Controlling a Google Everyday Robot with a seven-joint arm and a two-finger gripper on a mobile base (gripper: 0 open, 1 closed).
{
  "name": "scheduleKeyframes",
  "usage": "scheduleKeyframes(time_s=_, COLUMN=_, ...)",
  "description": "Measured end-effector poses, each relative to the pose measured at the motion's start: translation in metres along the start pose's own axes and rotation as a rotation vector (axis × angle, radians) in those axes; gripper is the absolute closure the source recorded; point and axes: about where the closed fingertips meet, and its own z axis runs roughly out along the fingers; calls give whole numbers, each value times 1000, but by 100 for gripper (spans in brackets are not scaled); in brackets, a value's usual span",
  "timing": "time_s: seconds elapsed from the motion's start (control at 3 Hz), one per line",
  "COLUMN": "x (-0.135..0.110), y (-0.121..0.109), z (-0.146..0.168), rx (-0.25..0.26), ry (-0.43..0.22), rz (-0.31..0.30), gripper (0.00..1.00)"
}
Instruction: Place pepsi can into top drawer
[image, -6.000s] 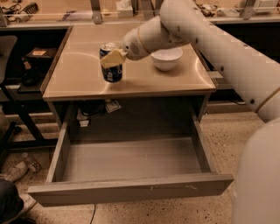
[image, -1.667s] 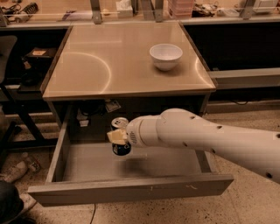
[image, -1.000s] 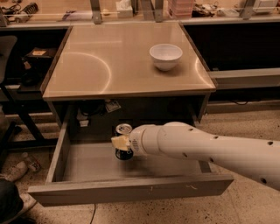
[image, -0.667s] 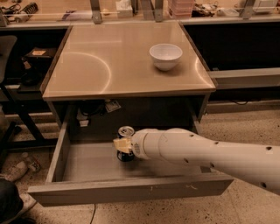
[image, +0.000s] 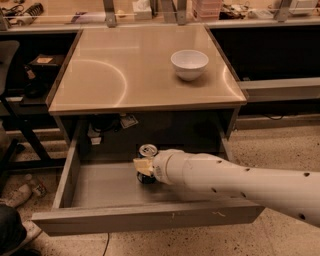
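The top drawer is pulled open under the beige table, its flat grey bottom and scuffed front panel showing. The pepsi can stands upright inside the drawer near its middle, silver top visible and dark body mostly hidden behind my gripper. My gripper reaches in from the right at the end of the white arm and sits against the can, low in the drawer.
A white bowl sits on the beige tabletop at the back right. A chair stands at the left edge, with clutter on the floor below it. Shelves and cluttered benches run along the back.
The gripper carried the can from the tabletop down into the open drawer. Over the last second it sank a little lower and moved slightly right with the can.
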Motion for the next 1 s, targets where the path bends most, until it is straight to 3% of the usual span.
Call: scheduleKeyframes(time_s=1.0, x=1, y=-3, z=1, rx=44, ry=4, rz=0, gripper=100)
